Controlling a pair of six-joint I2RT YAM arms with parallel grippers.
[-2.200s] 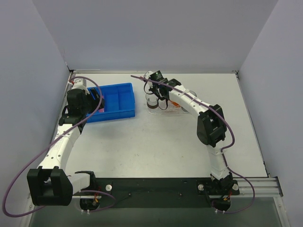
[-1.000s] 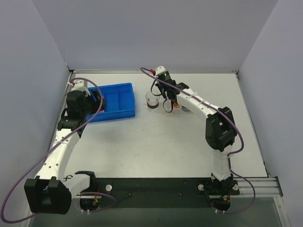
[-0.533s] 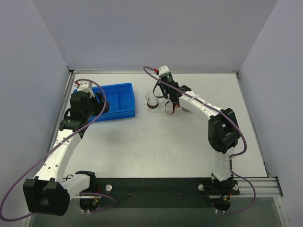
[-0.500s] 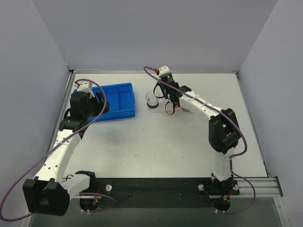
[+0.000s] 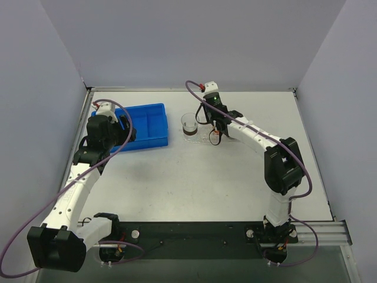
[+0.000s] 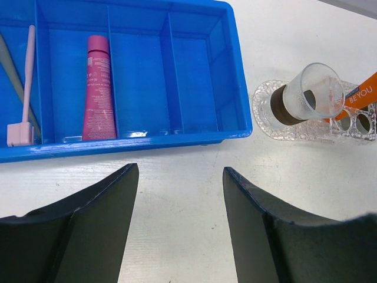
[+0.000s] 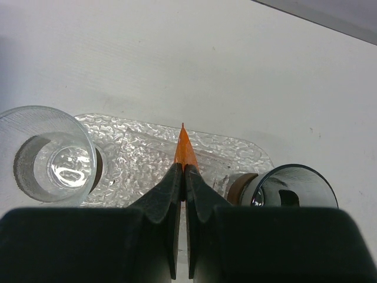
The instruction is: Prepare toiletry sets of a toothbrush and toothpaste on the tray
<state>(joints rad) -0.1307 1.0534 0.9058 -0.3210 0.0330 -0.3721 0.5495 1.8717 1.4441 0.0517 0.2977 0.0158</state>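
Note:
My right gripper point(image 7: 184, 168) is shut on the flat crimped end of the orange toothpaste point(image 7: 184, 147), which hangs over the middle of the clear bumpy tray point(image 7: 135, 156). From the left wrist view the orange toothpaste point(image 6: 360, 98) leans over the tray point(image 6: 268, 121) at its right end. A pink toothpaste point(image 6: 98, 88) lies in the blue bin point(image 6: 232, 112). A greyish toothbrush point(image 6: 10, 73) lies at the bin's left end beside a pale pink stick point(image 6: 25, 82). My left gripper point(image 6: 179, 171) is open over bare table just in front of the bin, holding nothing.
A clear cup point(image 7: 53, 153) stands on the tray's left end and a dark cup point(image 7: 288, 187) on its right end. From above, the bin point(image 5: 147, 127) and tray point(image 5: 200, 139) sit side by side at the back of the white table, with walls close behind and at both sides.
My right gripper has shifted a little to the right along the tray, still holding the orange toothpaste. The left gripper has edged slightly right by the bin, staying open.

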